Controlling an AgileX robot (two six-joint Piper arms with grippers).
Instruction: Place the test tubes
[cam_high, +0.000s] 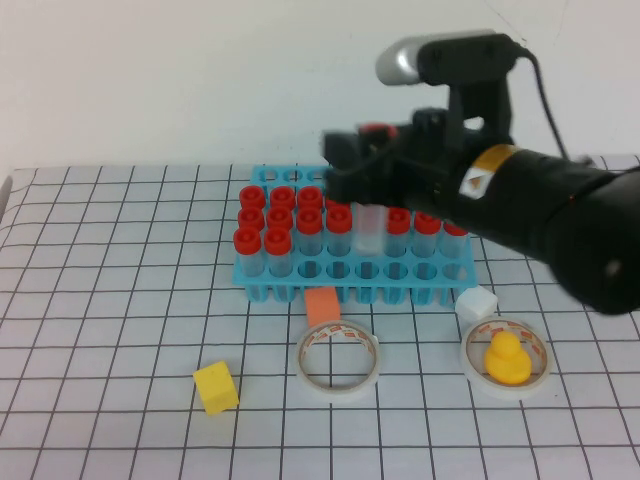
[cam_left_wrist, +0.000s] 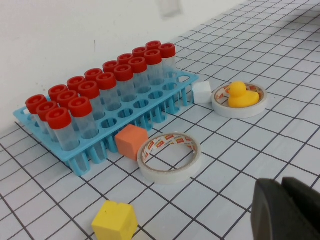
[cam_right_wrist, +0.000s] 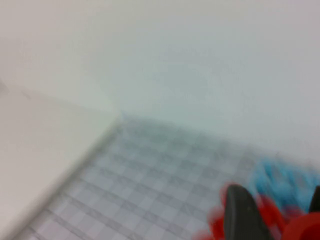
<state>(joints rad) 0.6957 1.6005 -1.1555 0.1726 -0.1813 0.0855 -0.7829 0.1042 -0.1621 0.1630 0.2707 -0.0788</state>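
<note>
In the high view, the right gripper (cam_high: 366, 185) is seen above the middle of the blue rack (cam_high: 262, 272). Its jaws are pinched on a test tube (cam_high: 370, 232), which is held upright with its clear body hanging over the rack's middle row. Whether its tip is inside a hole cannot be told. Other red-capped tubes (cam_high: 280, 215) are stood in the rack, most of them toward its 9 o'clock end. An orange cube (cam_high: 322, 305) is set just beside the rack at 6 o'clock, and a white cube (cam_high: 477, 305) at 5 o'clock. Of the 2 rolls, a tape roll (cam_high: 338, 360) is laid at 6 o'clock from the orange cube. A second tape roll (cam_high: 470, 355) is placed around a yellow duck (cam_high: 506, 360), at 6 o'clock from the white cube. A yellow cube (cam_high: 215, 388) is set well apart at 7 o'clock.

In the left wrist view, the left gripper (cam_left_wrist: 283, 200) is held low over the grid table (cam_left_wrist: 280, 125), well apart from the rack, with its jaws pressed together on nothing.

In the right wrist view, dark fingers (cam_right_wrist: 241, 212) are shown against a red cap (cam_right_wrist: 300, 227), with the rack blurred behind.
</note>
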